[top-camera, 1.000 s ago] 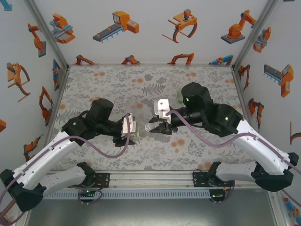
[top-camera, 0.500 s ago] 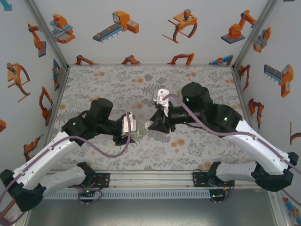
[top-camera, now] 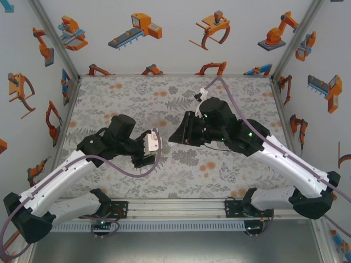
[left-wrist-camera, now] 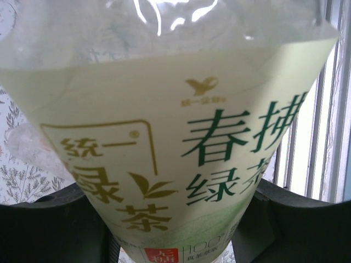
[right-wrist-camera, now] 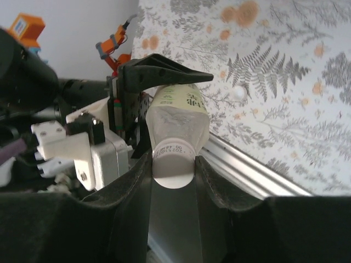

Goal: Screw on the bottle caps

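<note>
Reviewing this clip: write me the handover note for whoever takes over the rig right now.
Left gripper: shut on the labelled bottle, neck toward the right arm.
Right gripper: shut on the white cap, which sits on that bottle's neck.
Done: cap placed on the neck; how far it is threaded cannot be told.
Left: finish tightening, let go, then any other cap. A small white round thing lies on the mat, possibly a second cap.

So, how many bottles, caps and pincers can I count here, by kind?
Bottles: at least 2
White caps: 2, held cap at the bottle's mouth, apparent loose cap on the mat
Pincers: 2, left pincer, right pincer
Total: at least 6
</note>
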`<state>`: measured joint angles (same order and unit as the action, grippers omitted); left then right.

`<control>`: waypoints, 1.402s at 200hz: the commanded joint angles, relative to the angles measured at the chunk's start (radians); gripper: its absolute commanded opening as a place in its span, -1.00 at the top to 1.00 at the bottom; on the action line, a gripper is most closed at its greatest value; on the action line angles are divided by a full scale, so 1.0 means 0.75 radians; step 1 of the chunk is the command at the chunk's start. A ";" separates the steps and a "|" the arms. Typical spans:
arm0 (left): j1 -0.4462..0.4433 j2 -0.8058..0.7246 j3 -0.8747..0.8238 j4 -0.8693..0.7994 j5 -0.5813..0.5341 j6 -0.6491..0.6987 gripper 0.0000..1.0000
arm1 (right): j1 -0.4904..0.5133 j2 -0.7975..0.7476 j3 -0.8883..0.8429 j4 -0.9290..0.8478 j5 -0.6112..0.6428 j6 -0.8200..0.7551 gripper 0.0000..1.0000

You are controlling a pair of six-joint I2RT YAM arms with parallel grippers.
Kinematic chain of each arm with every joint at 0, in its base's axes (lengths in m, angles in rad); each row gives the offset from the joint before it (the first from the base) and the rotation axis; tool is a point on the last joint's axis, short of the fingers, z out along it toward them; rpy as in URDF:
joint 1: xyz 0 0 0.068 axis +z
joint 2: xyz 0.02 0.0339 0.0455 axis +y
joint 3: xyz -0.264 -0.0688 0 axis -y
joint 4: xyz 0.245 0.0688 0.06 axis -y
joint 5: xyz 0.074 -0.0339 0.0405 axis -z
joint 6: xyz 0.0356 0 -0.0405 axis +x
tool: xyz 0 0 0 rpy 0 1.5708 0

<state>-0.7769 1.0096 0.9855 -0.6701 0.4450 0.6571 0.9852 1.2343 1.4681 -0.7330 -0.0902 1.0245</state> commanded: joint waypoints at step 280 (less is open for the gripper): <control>-0.018 -0.006 0.054 0.026 0.307 0.081 1.00 | 0.017 -0.107 0.214 -0.189 -0.551 -2.306 -0.24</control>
<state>-0.7868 1.0130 0.9897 -0.6235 0.6373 0.6868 0.9928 1.1294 1.5677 -0.7395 -0.4267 -0.3775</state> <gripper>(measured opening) 0.592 0.618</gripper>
